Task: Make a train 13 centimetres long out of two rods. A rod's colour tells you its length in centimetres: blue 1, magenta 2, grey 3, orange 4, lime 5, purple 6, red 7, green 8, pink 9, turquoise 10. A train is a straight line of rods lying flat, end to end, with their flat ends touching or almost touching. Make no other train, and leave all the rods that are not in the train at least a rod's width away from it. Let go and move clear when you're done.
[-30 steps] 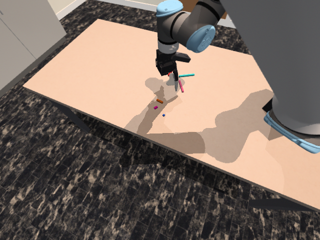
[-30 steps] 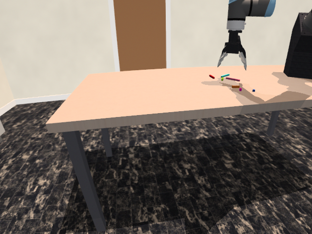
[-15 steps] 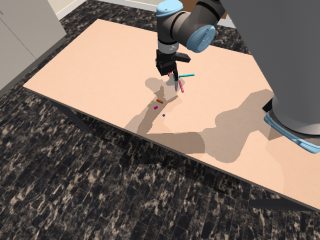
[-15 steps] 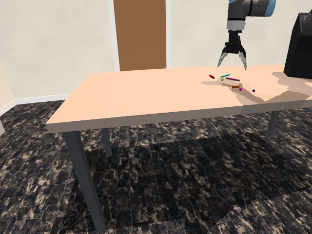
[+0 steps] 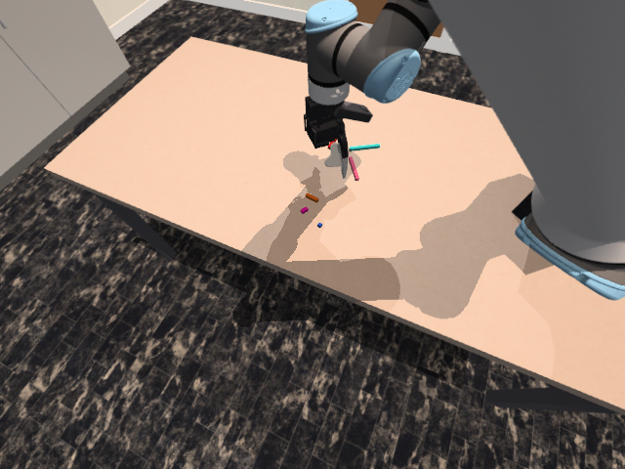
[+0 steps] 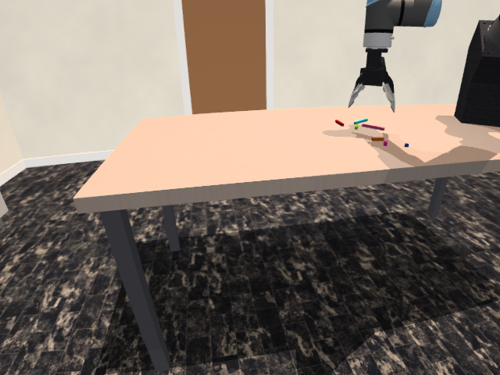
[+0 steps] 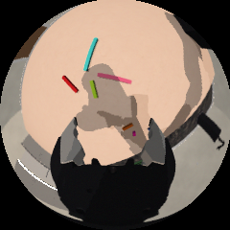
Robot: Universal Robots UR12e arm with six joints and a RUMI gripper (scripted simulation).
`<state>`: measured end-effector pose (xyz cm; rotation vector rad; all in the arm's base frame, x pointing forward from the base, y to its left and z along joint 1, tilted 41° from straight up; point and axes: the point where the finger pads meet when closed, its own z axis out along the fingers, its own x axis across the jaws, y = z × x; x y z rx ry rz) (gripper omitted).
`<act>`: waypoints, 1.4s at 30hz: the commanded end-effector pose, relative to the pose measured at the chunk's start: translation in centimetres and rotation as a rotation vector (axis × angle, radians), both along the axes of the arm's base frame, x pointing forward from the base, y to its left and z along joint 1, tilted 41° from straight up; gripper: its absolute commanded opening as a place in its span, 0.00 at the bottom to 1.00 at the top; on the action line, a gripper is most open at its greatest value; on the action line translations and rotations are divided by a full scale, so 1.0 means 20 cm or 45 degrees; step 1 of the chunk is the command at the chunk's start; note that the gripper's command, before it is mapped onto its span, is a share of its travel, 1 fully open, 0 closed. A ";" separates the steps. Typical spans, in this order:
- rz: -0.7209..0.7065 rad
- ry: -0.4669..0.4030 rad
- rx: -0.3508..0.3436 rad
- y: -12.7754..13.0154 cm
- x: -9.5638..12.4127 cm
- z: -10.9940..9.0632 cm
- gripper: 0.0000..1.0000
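My gripper [image 6: 372,100] hangs open and empty well above the table, over the cluster of rods; it also shows in the top view [image 5: 339,151]. Below it lie a pink rod [image 7: 114,78], a turquoise rod [image 7: 90,54], a lime rod [image 7: 93,88] and a red rod [image 7: 70,83], all apart from each other. An orange rod [image 7: 127,126] and a short magenta rod [image 7: 134,133] lie close together near my fingers in the wrist view. A small blue rod [image 5: 319,225] lies nearer the table's front edge. No rods touch end to end.
The arm's dark base [image 6: 480,73] stands at the table's right end. The table's front edge [image 5: 282,262] runs close to the blue rod. A door [image 6: 226,56] and wall are behind the table.
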<state>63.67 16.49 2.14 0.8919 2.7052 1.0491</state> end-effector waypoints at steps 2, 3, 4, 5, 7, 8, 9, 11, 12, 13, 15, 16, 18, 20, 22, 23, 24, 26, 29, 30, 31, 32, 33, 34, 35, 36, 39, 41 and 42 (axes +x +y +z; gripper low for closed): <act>-0.006 0.003 0.001 -0.07 0.10 -0.01 1.00; -0.009 0.006 0.003 -0.11 0.17 -0.02 1.00; -0.013 0.009 0.004 -0.16 0.24 -0.03 1.00; -0.017 0.012 0.005 -0.21 0.31 -0.04 1.00; -0.023 0.016 0.008 -0.28 0.40 -0.06 1.00; -0.025 0.017 0.008 -0.30 0.44 -0.06 1.00; -0.026 0.018 0.009 -0.32 0.46 -0.07 1.00; -0.026 0.018 0.009 -0.32 0.46 -0.07 1.00; -0.026 0.018 0.009 -0.32 0.46 -0.07 1.00; -0.026 0.018 0.009 -0.32 0.46 -0.07 1.00; -0.026 0.018 0.009 -0.32 0.46 -0.07 1.00; -0.026 0.018 0.009 -0.32 0.46 -0.07 1.00; -0.026 0.018 0.009 -0.32 0.46 -0.07 1.00; -0.026 0.018 0.009 -0.32 0.46 -0.07 1.00; -0.026 0.018 0.009 -0.32 0.46 -0.07 1.00; -0.026 0.018 0.009 -0.32 0.46 -0.07 1.00; -0.026 0.018 0.009 -0.32 0.46 -0.07 1.00; -0.026 0.018 0.009 -0.32 0.46 -0.07 1.00; -0.026 0.018 0.009 -0.32 0.46 -0.07 1.00; -0.026 0.018 0.009 -0.32 0.46 -0.07 1.00; -0.026 0.018 0.009 -0.32 0.46 -0.07 1.00; -0.026 0.018 0.009 -0.32 0.46 -0.07 1.00; -0.026 0.018 0.009 -0.32 0.46 -0.07 1.00; -0.026 0.018 0.009 -0.32 0.46 -0.07 1.00; -0.026 0.018 0.009 -0.32 0.46 -0.07 1.00; -0.026 0.018 0.009 -0.32 0.46 -0.07 1.00; -0.026 0.018 0.009 -0.32 0.46 -0.07 1.00; -0.026 0.018 0.009 -0.32 0.46 -0.07 1.00; -0.026 0.018 0.009 -0.32 0.46 -0.07 1.00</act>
